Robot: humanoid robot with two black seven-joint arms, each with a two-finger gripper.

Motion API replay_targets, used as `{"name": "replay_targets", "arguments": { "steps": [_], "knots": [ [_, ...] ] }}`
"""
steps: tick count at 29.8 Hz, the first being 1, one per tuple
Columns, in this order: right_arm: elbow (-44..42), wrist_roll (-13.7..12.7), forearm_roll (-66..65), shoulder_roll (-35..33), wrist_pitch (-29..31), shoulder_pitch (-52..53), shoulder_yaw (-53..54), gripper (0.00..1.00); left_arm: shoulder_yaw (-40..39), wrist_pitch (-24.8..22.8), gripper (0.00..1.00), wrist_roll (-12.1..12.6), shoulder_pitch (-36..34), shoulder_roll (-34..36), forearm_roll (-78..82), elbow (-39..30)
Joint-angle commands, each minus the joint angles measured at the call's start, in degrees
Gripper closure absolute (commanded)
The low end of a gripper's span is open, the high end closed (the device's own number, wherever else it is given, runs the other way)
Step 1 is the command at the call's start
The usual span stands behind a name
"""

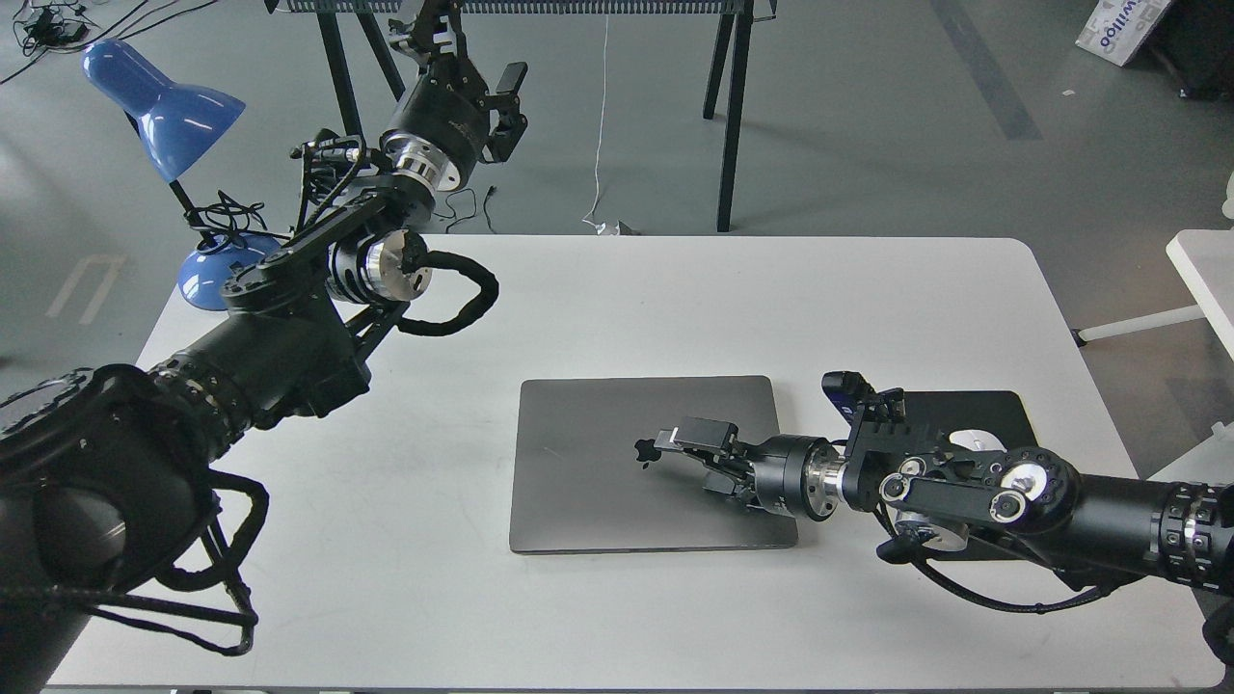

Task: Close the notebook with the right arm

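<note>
On the white table (pixel 675 308), a little right of the middle, the notebook (pixel 588 463) lies flat with its lid down, the dark apple logo (pixel 646 451) facing up and the grey metal shell square to the table's near edge. The right arm (pixel 1012 492) reaches in from the right side, stretched low and almost level over the lid, its silver wrist ring and looped black cable hanging just off the laptop's right edge, the small blue module (pixel 846 387) sitting on top near the wrist. The right gripper (pixel 675 445) is over the centre of the lid, its tip right beside the logo; from here I cannot tell whether it presses on the metal or hovers just above it, and the fingers lie so close and dark against each other that I cannot tell whether they are parted or together. Under the arm's elbow joint a black mouse pad (pixel 974 410) lies beside the notebook, with something white on it, mostly hidden. The left arm (pixel 318 289) is raised well away over the table's far left corner, its gripper (pixel 506 106) held high past the far edge with its fingers spread apart, holding nothing. A blue desk lamp (pixel 164 106) stands at that same corner.
</note>
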Motion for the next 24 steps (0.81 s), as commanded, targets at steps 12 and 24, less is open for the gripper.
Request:
{"name": "replay_targets", "arguments": {
  "steps": [12,24],
  "knots": [
    [-0.4,0.2,0.3,-1.4,0.7,1.7,35.2,0.00,0.0,0.1,0.00,0.0,0.0,-0.1,0.0,0.0],
    [-12.8,0.6,1.5,-1.4,9.2,1.3,60.2,0.00,0.0,0.0,0.00,0.0,0.0,-0.1,0.0,0.0]
  ]
}}
